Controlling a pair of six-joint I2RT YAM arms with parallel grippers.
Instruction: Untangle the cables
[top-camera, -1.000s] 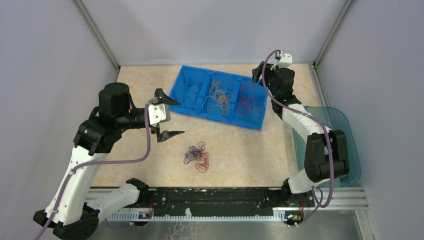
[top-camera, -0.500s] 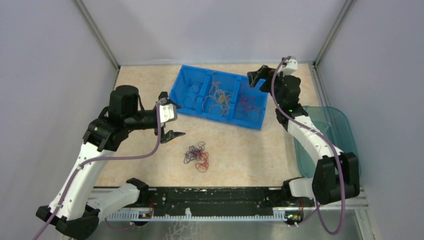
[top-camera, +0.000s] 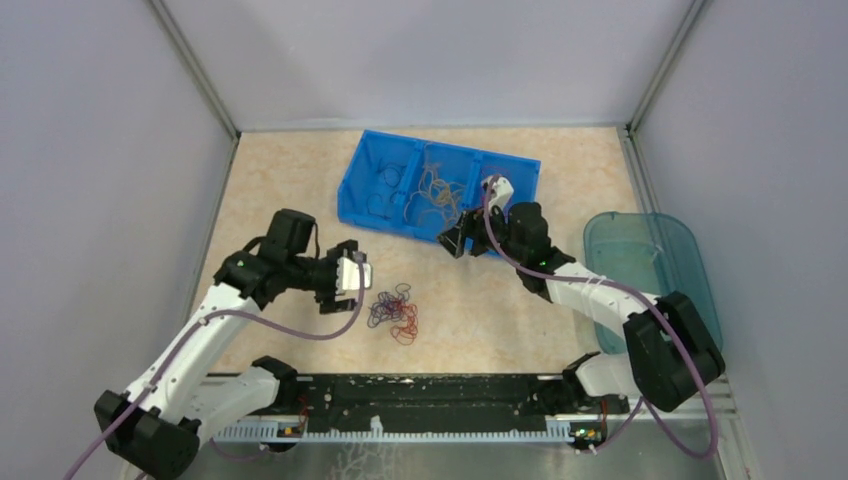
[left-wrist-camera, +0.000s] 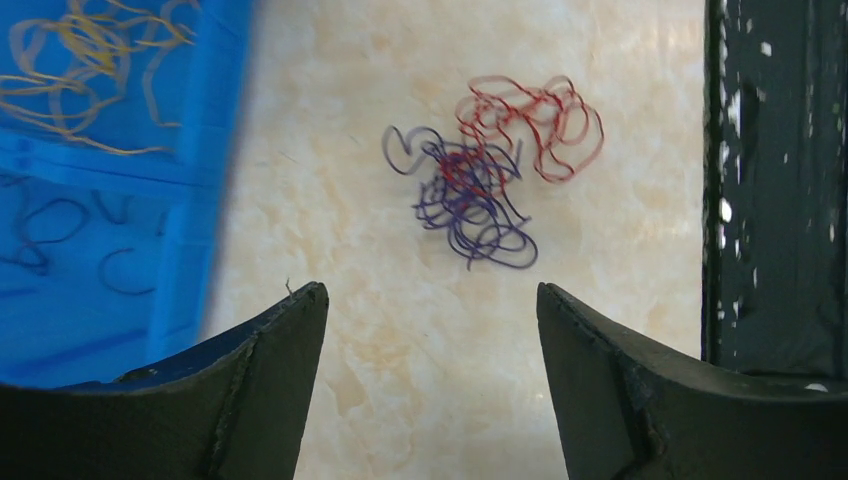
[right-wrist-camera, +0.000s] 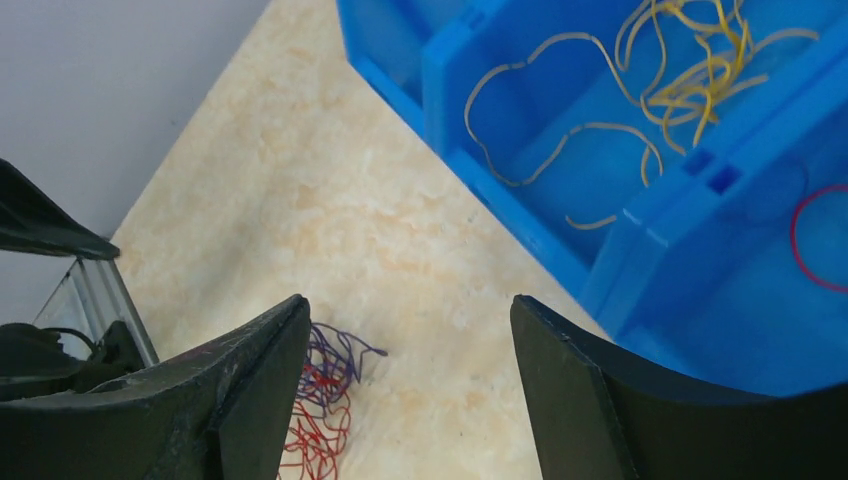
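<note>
The cables (top-camera: 393, 312) lie as a small tangle of red and dark purple strands on the marble-look tabletop, in front of the blue bin (top-camera: 347, 188). My left gripper (top-camera: 352, 286) hovers just left of the tangle, open and empty. In the left wrist view the cables (left-wrist-camera: 480, 180) sit ahead of the spread left gripper (left-wrist-camera: 432, 290). My right gripper (top-camera: 455, 240) hangs over the bin's front edge, open and empty. From the right wrist the cables (right-wrist-camera: 320, 400) peek out beside the left finger of the right gripper (right-wrist-camera: 408, 300).
The bin's compartments hold sorted strands: dark ones (top-camera: 388, 180) on the left, orange-yellow ones (top-camera: 437, 193) in the middle, a red loop (right-wrist-camera: 815, 240) on the right. A teal tray (top-camera: 650, 260) stands at the right edge. A black rail (top-camera: 420, 390) runs along the near edge.
My left gripper has come down, close to the tangle. The right arm has swung from behind the bin's right end to its front edge. The tangle has not moved.
</note>
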